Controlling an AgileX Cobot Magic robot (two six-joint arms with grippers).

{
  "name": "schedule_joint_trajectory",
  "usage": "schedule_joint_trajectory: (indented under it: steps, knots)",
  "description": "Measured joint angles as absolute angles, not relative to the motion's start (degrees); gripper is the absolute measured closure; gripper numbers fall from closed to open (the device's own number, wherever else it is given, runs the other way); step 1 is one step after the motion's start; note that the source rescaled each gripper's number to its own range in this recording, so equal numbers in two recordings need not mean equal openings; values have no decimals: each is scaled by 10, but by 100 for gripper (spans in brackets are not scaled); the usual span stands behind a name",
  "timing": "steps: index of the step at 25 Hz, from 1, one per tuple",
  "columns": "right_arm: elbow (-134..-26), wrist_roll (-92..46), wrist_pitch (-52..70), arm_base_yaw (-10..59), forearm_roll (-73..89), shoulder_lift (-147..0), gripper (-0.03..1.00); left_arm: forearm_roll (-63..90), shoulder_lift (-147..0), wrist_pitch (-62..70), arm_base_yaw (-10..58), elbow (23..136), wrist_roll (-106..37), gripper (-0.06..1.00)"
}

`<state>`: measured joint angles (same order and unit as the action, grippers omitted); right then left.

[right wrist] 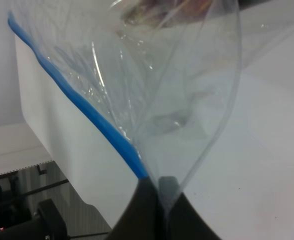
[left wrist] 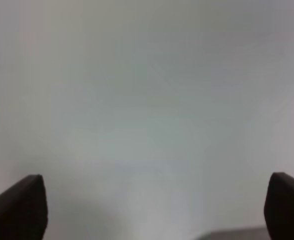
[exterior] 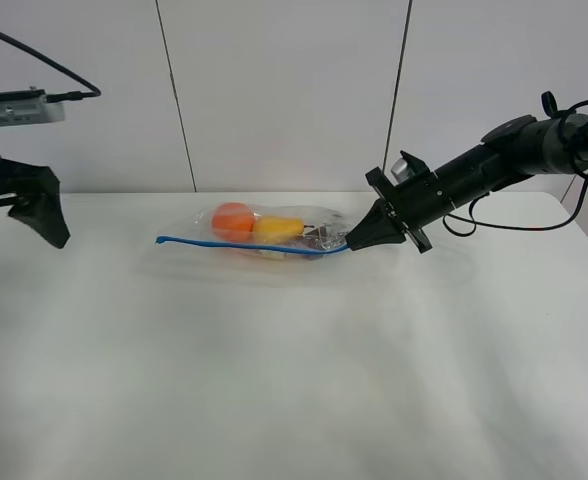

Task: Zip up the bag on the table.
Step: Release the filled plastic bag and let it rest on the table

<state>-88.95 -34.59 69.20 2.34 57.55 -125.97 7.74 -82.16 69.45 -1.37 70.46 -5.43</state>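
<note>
The clear plastic bag lies on the white table at the back middle. An orange and a yellow pear show through it; a dark item sits at its right end. Its blue seal strip runs along the front edge. My right gripper is shut on the right end of the strip; the right wrist view shows the blue strip and clear film running into the closed fingers. My left gripper is open and empty, raised at the far left, well away from the bag.
A white panelled wall stands behind the table. Cables hang by the right arm near the table's back right corner. The left wrist view shows only blurred pale surface between its two fingertips.
</note>
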Motion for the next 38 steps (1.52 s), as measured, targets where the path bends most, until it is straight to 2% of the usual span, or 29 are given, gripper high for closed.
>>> schedule_joint_trajectory:
  steps: [17, 38]
  knots:
    - [-890, -346, 692, 23, 575, -1260, 97, 48, -358, 682, -14, 336, -54, -6]
    - [-890, -344, 692, 23, 575, -1260, 97, 48, -24, 670, -14, 328, -54, -6]
